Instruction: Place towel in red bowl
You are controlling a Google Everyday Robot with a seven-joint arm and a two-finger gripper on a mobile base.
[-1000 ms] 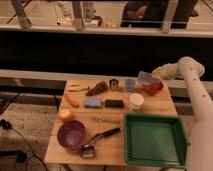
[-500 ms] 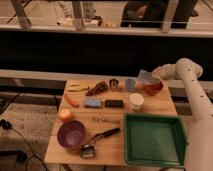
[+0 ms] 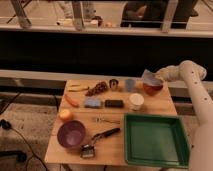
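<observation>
Hovering over the red bowl (image 3: 153,89), the hand (image 3: 152,77) grasps the towel (image 3: 148,76); only release remains.

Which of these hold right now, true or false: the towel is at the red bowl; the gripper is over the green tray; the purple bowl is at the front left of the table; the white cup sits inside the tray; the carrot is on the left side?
1. The towel is at the red bowl. True: it sits over the bowl's back rim, at the gripper.
2. The gripper is over the green tray. False: it is at the red bowl, at the table's back right.
3. The purple bowl is at the front left. True.
4. The white cup sits inside the tray. False: it stands on the table behind the tray.
5. The carrot is on the left side. True.
</observation>
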